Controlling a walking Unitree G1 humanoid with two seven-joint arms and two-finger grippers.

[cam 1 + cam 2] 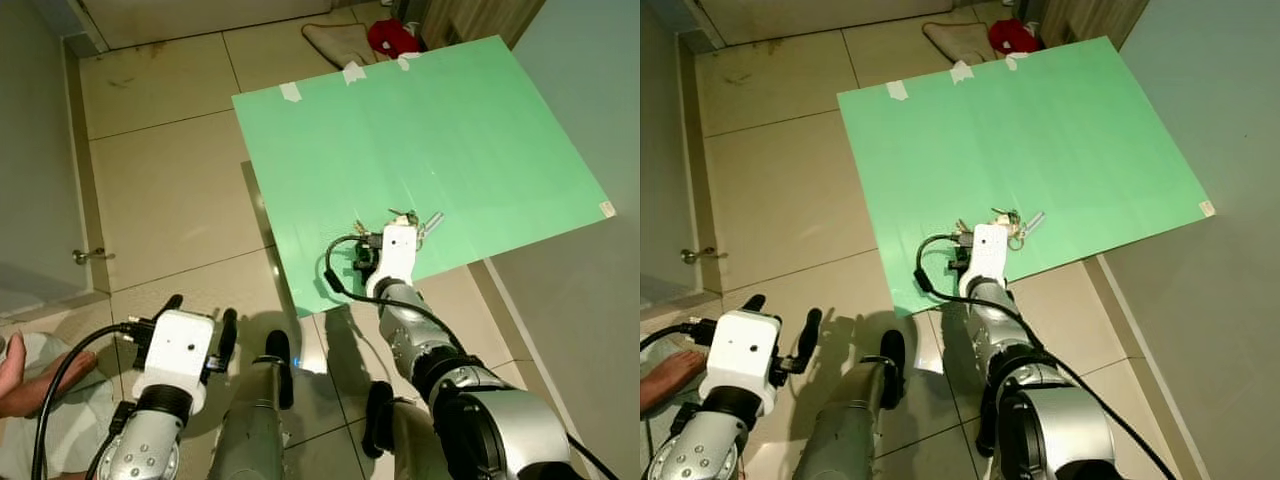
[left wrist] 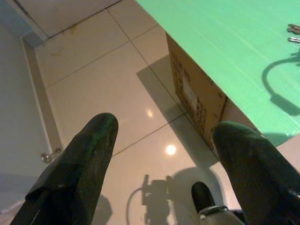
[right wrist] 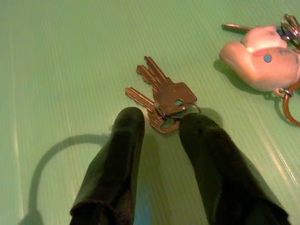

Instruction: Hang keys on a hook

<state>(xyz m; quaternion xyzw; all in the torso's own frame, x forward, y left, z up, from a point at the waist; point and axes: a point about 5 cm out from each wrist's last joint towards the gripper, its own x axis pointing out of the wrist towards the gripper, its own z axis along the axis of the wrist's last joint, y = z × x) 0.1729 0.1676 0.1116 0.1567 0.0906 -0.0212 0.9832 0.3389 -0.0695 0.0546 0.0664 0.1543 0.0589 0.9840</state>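
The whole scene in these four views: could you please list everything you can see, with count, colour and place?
Board: one, green, taped flat on top of a cardboard box.
Box: one, brown, under the board.
Keys: one bunch, brass-coloured, on the board just ahead of the right fingers.
Keychain: one, pink figure with rings and more keys, on the board beside the bunch.
Floor: beige tiles.
Cloth: one, red, on the floor beyond the board.
Door: one, grey, with metal handle, on the left.
Person's hand: one, lower left.
Left gripper: open, over the floor.
Right gripper: open, at the keys.
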